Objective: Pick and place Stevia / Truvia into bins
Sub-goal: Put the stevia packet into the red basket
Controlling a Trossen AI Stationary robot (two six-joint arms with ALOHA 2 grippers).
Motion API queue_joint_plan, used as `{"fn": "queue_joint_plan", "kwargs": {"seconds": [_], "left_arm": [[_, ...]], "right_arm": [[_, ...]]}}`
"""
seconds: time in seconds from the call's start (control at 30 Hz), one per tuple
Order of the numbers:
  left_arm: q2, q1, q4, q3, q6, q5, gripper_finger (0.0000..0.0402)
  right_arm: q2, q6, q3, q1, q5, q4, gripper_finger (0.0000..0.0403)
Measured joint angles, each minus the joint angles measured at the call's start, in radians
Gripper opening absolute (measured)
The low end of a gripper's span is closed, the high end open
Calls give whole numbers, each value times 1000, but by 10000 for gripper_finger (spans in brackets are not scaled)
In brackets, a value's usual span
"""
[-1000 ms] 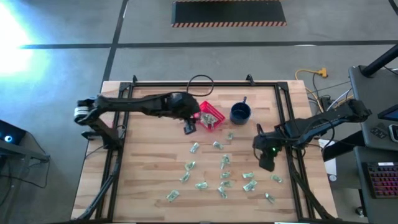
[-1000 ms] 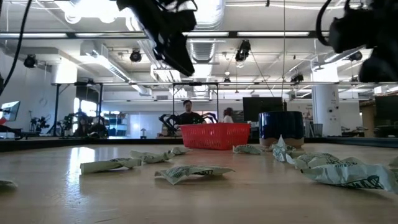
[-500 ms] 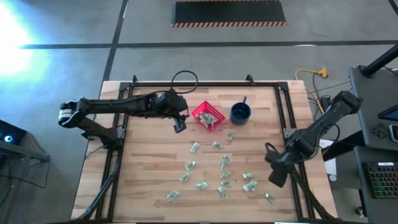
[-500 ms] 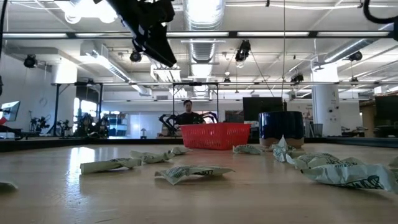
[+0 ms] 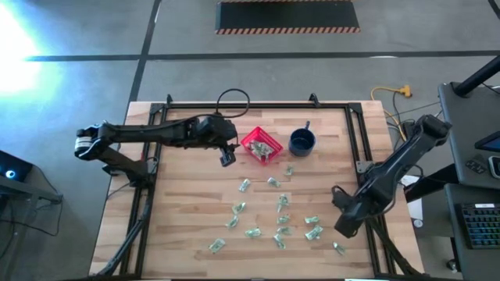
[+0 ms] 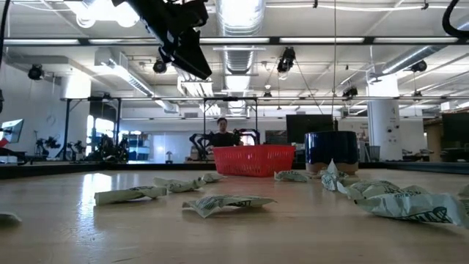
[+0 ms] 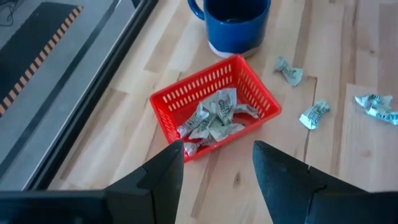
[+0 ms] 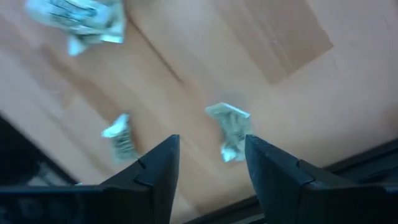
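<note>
The red basket (image 5: 261, 146) stands on the table at the far middle and holds several Stevia sachets (image 7: 214, 118). More sachets (image 5: 281, 222) lie scattered flat on the wood toward the near edge. My left gripper (image 7: 214, 168) hangs open and empty above the table, just left of the basket (image 7: 214, 109). Near the table's near right corner my right gripper (image 8: 211, 165) points down, open. One sachet (image 8: 229, 130) lies on the wood below the gap between its fingers, and nothing is held.
A dark blue mug (image 5: 301, 141) stands right of the basket. A black frame rail (image 5: 363, 172) runs along the table's right side, close to my right arm. Another loose sachet (image 5: 337, 247) lies near the front right corner.
My left gripper has drawn back from the basket's edge toward the table's left edge. My right gripper has swung toward the near right corner, sunk a little and rolled about its own axis. The sachets and the basket lie as before.
</note>
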Motion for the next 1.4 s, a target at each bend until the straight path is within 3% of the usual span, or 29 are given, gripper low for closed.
{"fn": "queue_joint_plan", "kwargs": {"seconds": [0.5,0.87,1.0,1.27,1.4], "left_arm": [[-4,0,3,0,-1,0,176],[-4,0,4,0,0,0,176],[-4,0,4,0,0,0,176],[-4,0,4,1,0,1,176],[-4,0,4,1,0,1,176]], "right_arm": [[251,-73,6,66,-62,82,181],[318,-40,8,71,-87,98,171],[312,-37,8,71,-86,107,138],[311,-14,8,71,-83,125,32],[310,-15,23,71,-67,131,13]]}}
